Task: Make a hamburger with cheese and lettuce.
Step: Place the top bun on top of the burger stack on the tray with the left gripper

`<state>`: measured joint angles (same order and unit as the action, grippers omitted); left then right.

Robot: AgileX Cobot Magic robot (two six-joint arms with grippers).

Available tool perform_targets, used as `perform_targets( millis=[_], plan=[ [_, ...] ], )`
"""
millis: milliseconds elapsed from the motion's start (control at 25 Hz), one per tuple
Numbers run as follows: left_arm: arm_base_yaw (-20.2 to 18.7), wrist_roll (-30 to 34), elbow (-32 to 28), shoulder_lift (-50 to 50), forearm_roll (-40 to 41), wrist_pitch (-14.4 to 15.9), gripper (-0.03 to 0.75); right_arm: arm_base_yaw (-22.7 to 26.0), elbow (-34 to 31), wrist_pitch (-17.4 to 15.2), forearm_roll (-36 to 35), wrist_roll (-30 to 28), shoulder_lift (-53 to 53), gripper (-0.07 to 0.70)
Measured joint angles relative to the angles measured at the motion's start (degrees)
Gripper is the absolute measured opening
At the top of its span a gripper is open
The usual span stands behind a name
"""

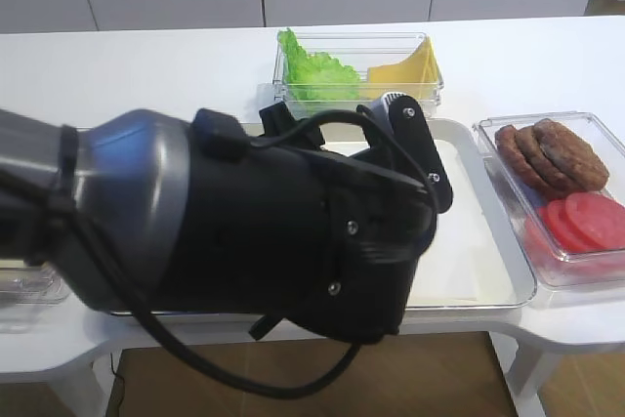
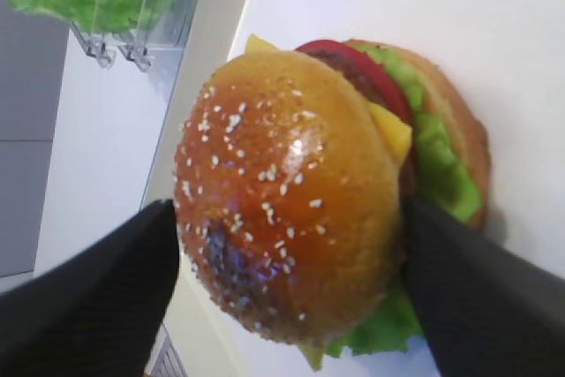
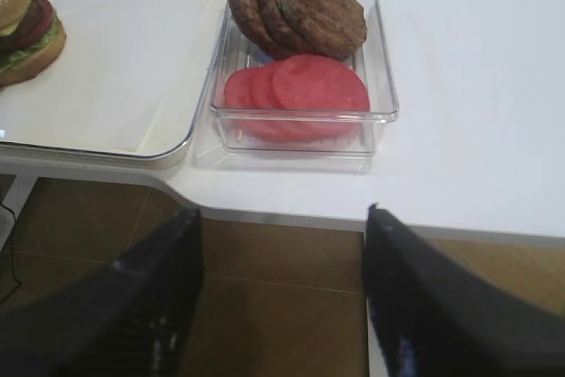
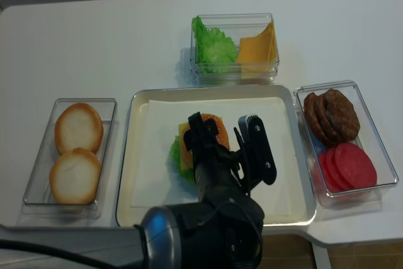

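Note:
The hamburger (image 2: 265,183) stands on the white paper of the metal tray (image 4: 128,155): a sesame top bun over a red tomato slice (image 2: 353,64), the cheese (image 2: 393,130), the lettuce (image 2: 441,174) and a bottom bun. My left gripper (image 2: 290,205) is open, its jaws standing close on either side of the top bun (image 4: 220,131). Over the floor, in front of the table's edge, my right gripper (image 3: 282,211) is open with nothing between its fingers. The hamburger (image 3: 26,28) shows at that view's far left.
A clear box (image 4: 234,45) of lettuce leaves and cheese slices sits behind the tray. To the right is a box (image 4: 343,143) of patties and tomato slices. A box (image 4: 75,149) with two pale bun halves is at the left. My left arm (image 1: 244,231) blocks much of one high view.

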<state>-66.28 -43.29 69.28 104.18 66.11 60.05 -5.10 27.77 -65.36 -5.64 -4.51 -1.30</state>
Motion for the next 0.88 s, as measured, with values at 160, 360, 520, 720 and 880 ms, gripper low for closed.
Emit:
perform_targets(
  millis=[160, 360, 520, 720, 880],
  plan=[
    [0.0, -0.02, 0.0, 0.0, -0.04, 0.0, 0.579, 0.0, 0.0, 0.0, 0.0, 0.0, 0.0, 0.445],
    [0.0, -0.12, 0.0, 0.0, -0.27, 0.0, 0.633, 0.0, 0.0, 0.0, 0.0, 0.0, 0.0, 0.445],
    [0.0, -0.12, 0.0, 0.0, -0.27, 1.05, 0.658, 0.0, 0.0, 0.0, 0.0, 0.0, 0.0, 0.445],
    [0.0, -0.93, 0.0, 0.0, -0.31, 1.69, 0.661, 0.0, 0.0, 0.0, 0.0, 0.0, 0.0, 0.445],
    [-0.6, -1.31, 0.0, 0.0, -1.29, 1.69, 0.662, 0.0, 0.0, 0.0, 0.0, 0.0, 0.0, 0.445]
  ],
)
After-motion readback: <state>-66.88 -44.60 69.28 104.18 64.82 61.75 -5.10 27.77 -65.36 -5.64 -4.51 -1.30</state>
